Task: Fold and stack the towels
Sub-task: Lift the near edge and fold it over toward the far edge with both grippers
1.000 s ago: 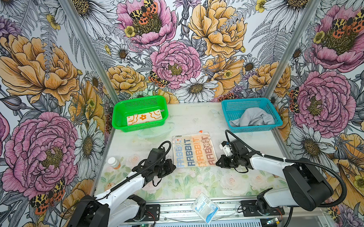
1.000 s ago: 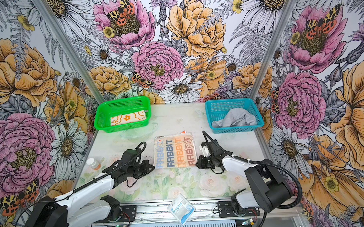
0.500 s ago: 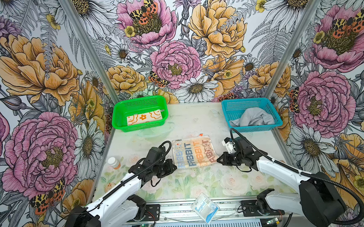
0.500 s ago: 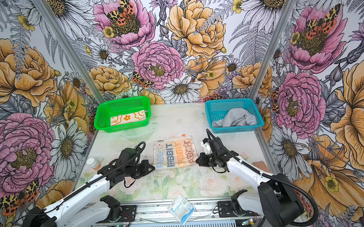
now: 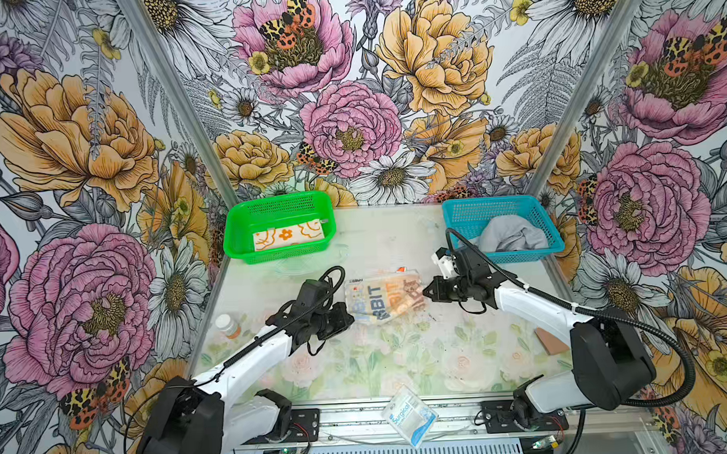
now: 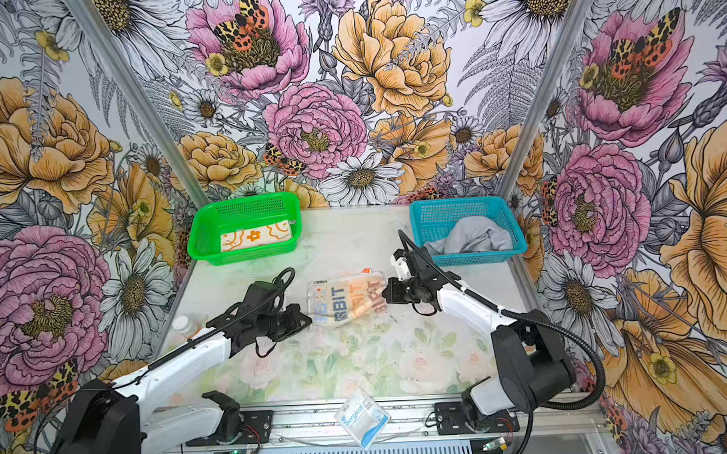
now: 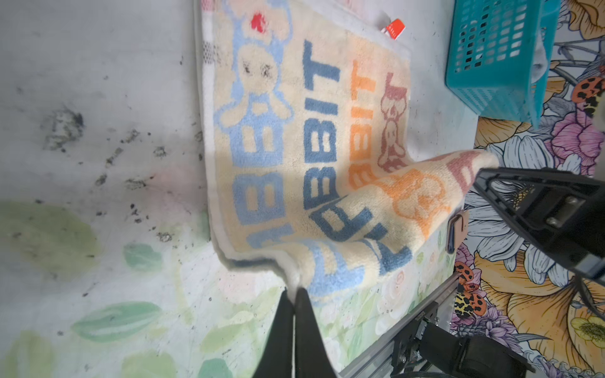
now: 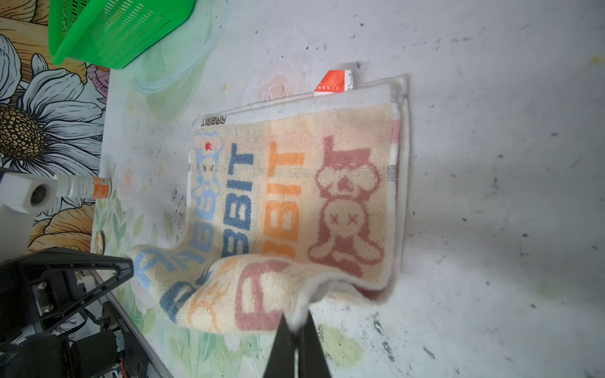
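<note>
Left hand (image 7: 294, 293), right hand (image 8: 295, 322) seemingly pinch RABBIT towel (image 5: 382, 299).

Bare table (image 5: 387, 231) lies open between the green basket (image 5: 269, 202) and blue basket (image 5: 477, 209) and in front of the towel (image 5: 383, 296), which fills the middle, with a bottle (image 5: 226, 325) near the left edge and a packet (image 5: 409, 415) at the front edge.

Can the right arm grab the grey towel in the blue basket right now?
Probably not yet. The right gripper is shut on a corner of the RABBIT towel, so it is busy. The grey towel lies close by in the open-topped blue basket, with nothing over it.
</note>
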